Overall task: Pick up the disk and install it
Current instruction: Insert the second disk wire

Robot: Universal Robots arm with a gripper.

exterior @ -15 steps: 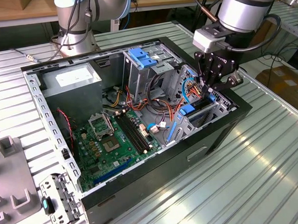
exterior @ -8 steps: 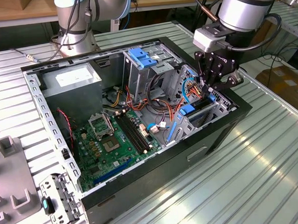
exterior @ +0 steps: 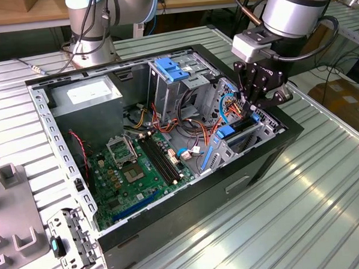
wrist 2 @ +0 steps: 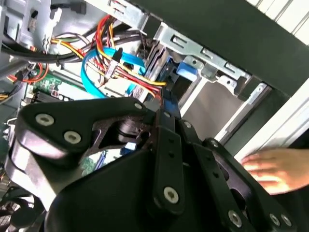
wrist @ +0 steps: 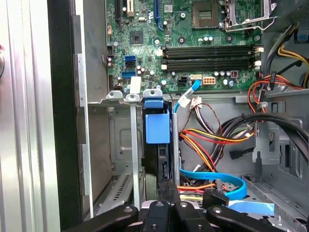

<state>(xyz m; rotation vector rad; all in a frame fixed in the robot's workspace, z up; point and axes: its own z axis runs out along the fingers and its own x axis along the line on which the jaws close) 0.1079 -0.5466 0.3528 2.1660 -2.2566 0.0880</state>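
Start with the exterior view: your gripper is hanging over the drive cage at the front corner of the open computer case, on the exterior view's right. The disk is sitting edge-up in that cage, its blue rail showing just below the fingers. The motherboard and the grey power supply are lying well apart from the work.

In the second wrist view, the black gripper linkage is blocking most of the bay, and a blue rail end is peeking out beyond it beside the cage's metal frame. A person's hand is resting outside the case wall. The fingers are drawn together.

In the first wrist view, you are looking straight down the slot: the disk is standing in its bay with its blue tab at the far end, next to a bundle of coloured power cables. The fingers appear shut together at its near edge, not holding it.

This looks like the installing step, late in the task. Seating it would call for a straight push along the slot, keeping clear of those cables.
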